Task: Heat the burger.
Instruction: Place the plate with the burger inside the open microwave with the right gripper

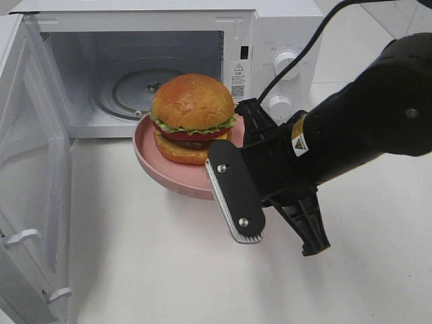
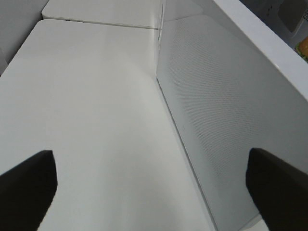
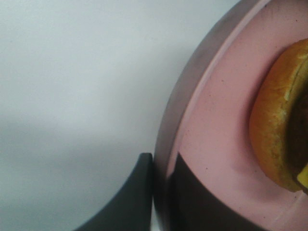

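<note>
The burger [image 1: 192, 111], with a glossy brown bun, lettuce, tomato and patty, sits on a round pink plate [image 1: 158, 165]. The plate hangs tilted just in front of the open microwave [image 1: 155, 67]. My right gripper [image 1: 229, 145] is shut on the plate's near right rim. In the right wrist view its dark fingers [image 3: 139, 197] pinch the rim of the plate [image 3: 211, 120] from both sides, with the burger's bun [image 3: 274, 125] further in. My left gripper [image 2: 154, 192] stands wide open with nothing between its fingers, next to the microwave door [image 2: 231, 110].
The microwave door [image 1: 27, 169] swings out wide at the left. A glass turntable [image 1: 135, 88] lies inside the cavity. Two dials [image 1: 283, 64] are on the right panel. White tabletop [image 1: 169, 270] stretches in front.
</note>
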### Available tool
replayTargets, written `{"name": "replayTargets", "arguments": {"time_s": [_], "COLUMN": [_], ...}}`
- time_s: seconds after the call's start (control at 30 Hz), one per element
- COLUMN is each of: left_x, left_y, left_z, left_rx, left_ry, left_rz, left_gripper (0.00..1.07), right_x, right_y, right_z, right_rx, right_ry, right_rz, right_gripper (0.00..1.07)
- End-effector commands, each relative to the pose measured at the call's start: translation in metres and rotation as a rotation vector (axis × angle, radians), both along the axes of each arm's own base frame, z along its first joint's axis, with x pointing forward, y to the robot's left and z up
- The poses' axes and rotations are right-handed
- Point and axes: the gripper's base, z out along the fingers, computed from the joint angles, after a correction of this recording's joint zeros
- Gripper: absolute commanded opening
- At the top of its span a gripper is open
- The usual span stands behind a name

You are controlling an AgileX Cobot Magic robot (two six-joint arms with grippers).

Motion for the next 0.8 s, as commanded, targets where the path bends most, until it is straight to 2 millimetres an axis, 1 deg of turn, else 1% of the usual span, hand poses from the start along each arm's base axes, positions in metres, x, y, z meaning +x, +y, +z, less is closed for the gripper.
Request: {"name": "replayTargets", "arguments": {"time_s": [0.03, 0.2, 0.23, 0.27, 0.3, 0.43, 0.57, 0.8], "left_x": [-0.002, -0.002, -0.002, -0.002, -0.002, -0.002, -0.002, -0.002], "left_y": [0.0, 0.0, 0.0, 0.0, 0.0, 0.0, 0.0, 0.0], "left_z": [0.0, 0.0, 0.0, 0.0, 0.0, 0.0, 0.0, 0.0], "left_rx": [0.002, 0.002, 0.002, 0.002, 0.002, 0.002, 0.002, 0.002], "left_ry": [-0.026, -0.026, -0.026, -0.026, -0.026, -0.026, -0.026, -0.026], "left_rz": [0.004, 0.004, 0.004, 0.004, 0.004, 0.004, 0.004, 0.004], "left_gripper": [1.0, 1.0, 1.0, 1.0, 1.0, 1.0, 1.0, 1.0], "right_x": [0.012, 0.027, 0.027, 0.032, 0.032, 0.042, 0.048, 0.065], "right_y": [0.011, 0.026, 0.026, 0.03, 0.03, 0.041, 0.046, 0.062], "right_z": [0.009, 0.008, 0.008, 0.007, 0.007, 0.001, -0.001, -0.007], "right_rx": [0.071, 0.124, 0.124, 0.123, 0.123, 0.129, 0.127, 0.136], "right_ry": [-0.07, -0.096, -0.096, -0.098, -0.098, -0.088, -0.088, -0.088], "right_rz": [0.003, -0.016, -0.016, -0.014, -0.014, -0.031, -0.031, -0.05], "right_gripper": [0.0, 0.0, 0.0, 0.0, 0.0, 0.0, 0.0, 0.0]}}
